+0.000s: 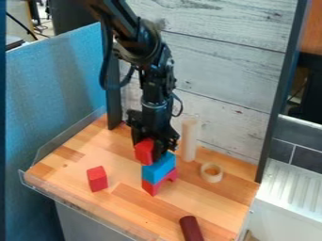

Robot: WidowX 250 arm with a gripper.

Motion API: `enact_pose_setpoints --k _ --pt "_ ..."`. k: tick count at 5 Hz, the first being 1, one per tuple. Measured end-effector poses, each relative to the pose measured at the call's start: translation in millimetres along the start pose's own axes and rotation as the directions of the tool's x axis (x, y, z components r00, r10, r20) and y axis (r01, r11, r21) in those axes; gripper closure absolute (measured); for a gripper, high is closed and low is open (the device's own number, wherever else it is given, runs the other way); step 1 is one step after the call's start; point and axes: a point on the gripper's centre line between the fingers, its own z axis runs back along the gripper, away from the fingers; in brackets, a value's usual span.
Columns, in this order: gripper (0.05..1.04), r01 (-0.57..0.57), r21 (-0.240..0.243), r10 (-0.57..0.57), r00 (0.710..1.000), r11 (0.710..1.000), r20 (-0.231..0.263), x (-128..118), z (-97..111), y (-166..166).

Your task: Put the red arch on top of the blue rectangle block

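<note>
configuration of the blocks on the worktop, with clock directions read outward from the blue rectangle block [158, 168], twelve o'clock being the top edge of the view. the wooden worktop [129, 207] has a raised clear rim [60, 136], forming a shallow tray that bears all the loose pieces. the blue rectangle block rests on a lower red arch [151, 188], whose cut-out shows in part. at about nine o'clock, well apart, is a red block [97, 179]; at between one and two, a pale upright cylinder [189, 140]; at three, a pale ring [211, 172] with an open centre; and toward half past five, a dark red cylinder [190, 228]. the black gripper [151, 145], hanging from the arm at about twelve, pinches an upper red piece [144, 151], the task's arch as far as can be judged, at eleven o'clock, close by the upper edge of the blue rectangle block. hidden or unclear: the cut-out of the upper red piece cannot be made out, nor whether it touches the blue; part of its far side lies behind the gripper. the dark red cylinder is cut off by the view's lower edge
</note>
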Motion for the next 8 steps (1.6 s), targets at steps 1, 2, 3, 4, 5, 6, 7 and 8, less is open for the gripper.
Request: enact_pose_setpoints --k 1,2,3,4,5,6,7,8 --pt "0.463 0.004 0.007 -0.004 1.000 1.000 -0.003 -0.8 -1.8 -4.8" --pt "0.463 0.013 0.015 -0.013 1.000 1.000 -0.006 0.9 -0.7 -7.8" --pt "0.463 0.013 0.019 -0.013 1.000 1.000 -0.007 0.7 -0.7 -7.1" --pt "0.463 0.018 0.024 -0.018 1.000 1.000 -0.005 1.9 -0.4 -8.8" --pt "0.463 0.026 0.025 -0.026 1.000 0.999 -0.005 3.1 0.1 -12.2" --pt "0.463 0.024 0.028 -0.023 1.000 0.999 -0.004 3.3 -0.5 -11.7" --pt "0.463 0.023 0.032 -0.023 1.000 0.999 -0.012 2.3 -2.5 -11.8" --pt "0.463 0.027 0.036 -0.027 1.000 0.999 -0.014 3.7 -3.9 -12.4"
